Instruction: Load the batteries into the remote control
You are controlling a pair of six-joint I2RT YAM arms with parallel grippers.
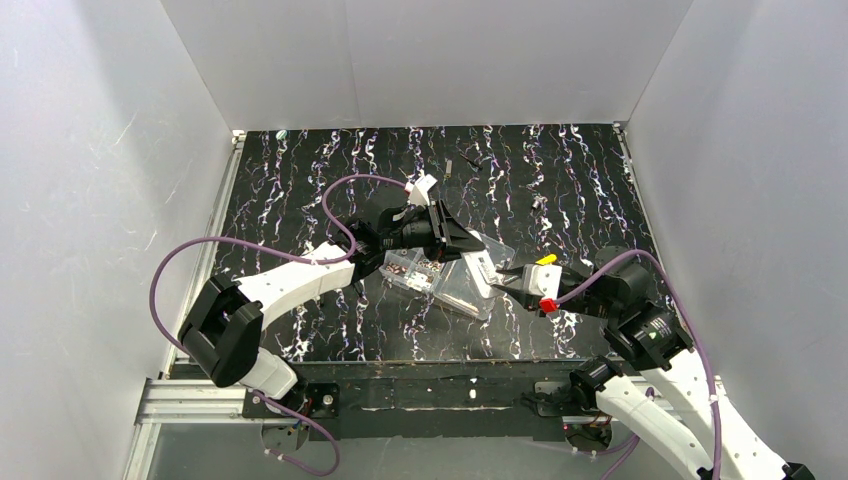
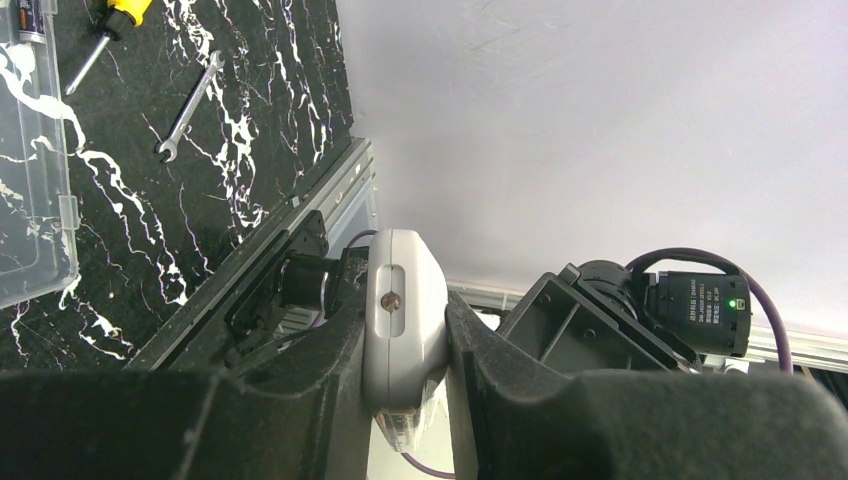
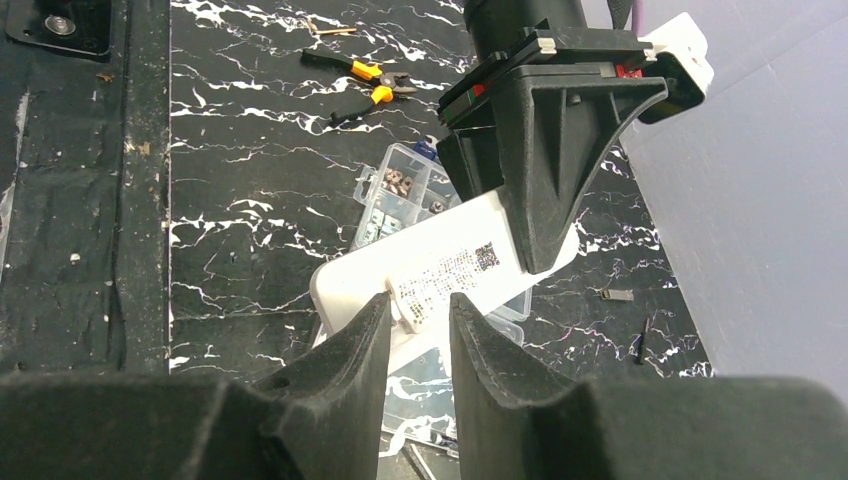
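My left fingers [image 2: 300, 395] clamp the remote control [image 2: 403, 320] over the clear organiser box [image 3: 398, 185], while my right fingers [image 3: 335, 370] stand narrow astride its labelled end, grip unclear, so I judge the battery cover must slide off next.

Bright even light, soft shadows, glossy glare

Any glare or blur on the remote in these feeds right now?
Right wrist view: the remote control glares bright white, its label print barely readable. Left wrist view: its near end is sharp and evenly lit. Top view: no glare, but it is small and partly covered.
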